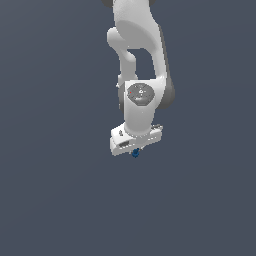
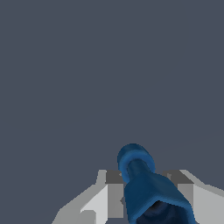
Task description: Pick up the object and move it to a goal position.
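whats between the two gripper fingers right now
The dark-blue object sits between the fingers, apparently clamped by the gripper; clearest in the wrist view.

One white arm shows, with one gripper. One dark-blue object shows, at the gripper's six o'clock.

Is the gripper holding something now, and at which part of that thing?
Yes. The gripper is shut on the dark-blue object, with its jaws on the wider body; the narrow rounded end sticks out beyond them.
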You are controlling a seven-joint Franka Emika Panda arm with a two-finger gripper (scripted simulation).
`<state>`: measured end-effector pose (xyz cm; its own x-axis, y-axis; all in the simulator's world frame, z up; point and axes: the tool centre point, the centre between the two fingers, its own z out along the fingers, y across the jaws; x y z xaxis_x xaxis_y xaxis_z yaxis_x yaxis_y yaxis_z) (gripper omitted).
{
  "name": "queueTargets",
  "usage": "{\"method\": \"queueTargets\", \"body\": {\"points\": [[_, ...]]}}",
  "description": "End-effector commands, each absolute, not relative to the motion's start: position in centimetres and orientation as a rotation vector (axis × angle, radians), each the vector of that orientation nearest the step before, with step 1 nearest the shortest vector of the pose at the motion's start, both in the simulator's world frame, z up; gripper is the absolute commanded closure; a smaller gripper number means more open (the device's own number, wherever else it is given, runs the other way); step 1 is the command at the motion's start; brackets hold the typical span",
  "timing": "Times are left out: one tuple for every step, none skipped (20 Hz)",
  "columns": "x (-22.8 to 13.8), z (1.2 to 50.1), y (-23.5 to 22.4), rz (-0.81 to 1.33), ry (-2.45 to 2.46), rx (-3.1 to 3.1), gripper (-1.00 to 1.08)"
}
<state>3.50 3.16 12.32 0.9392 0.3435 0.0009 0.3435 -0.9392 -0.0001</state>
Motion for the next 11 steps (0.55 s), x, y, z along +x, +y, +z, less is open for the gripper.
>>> {"method": "queueTargets", "body": {"points": [[4.3, 12.9, 3.5, 0.0, -0.547, -3.093, 1.08], [4.6, 13.1, 3.6, 0.0, -0.547, -3.093, 1.08], [4.8, 13.2, 3.7, 0.0, -0.547, -3.093, 1.08], [4.9, 13.3, 3.7, 0.0, -0.547, -3.093, 1.08], [5.1, 13.4, 3.8, 0.0, -0.547, -3.093, 1.08], [5.2, 13.5, 3.8, 0.0, -0.547, -3.093, 1.08], [5.3, 13.6, 3.9, 0.0, -0.547, -3.093, 1.08], [5.4, 13.6, 3.9, 0.0, -0.547, -3.093, 1.08], [5.4, 13.6, 3.9, 0.0, -0.547, -3.093, 1.08], [5.5, 13.6, 3.9, 0.0, -0.547, -3.093, 1.08], [5.5, 13.6, 3.9, 0.0, -0.547, -3.093, 1.08]]}}
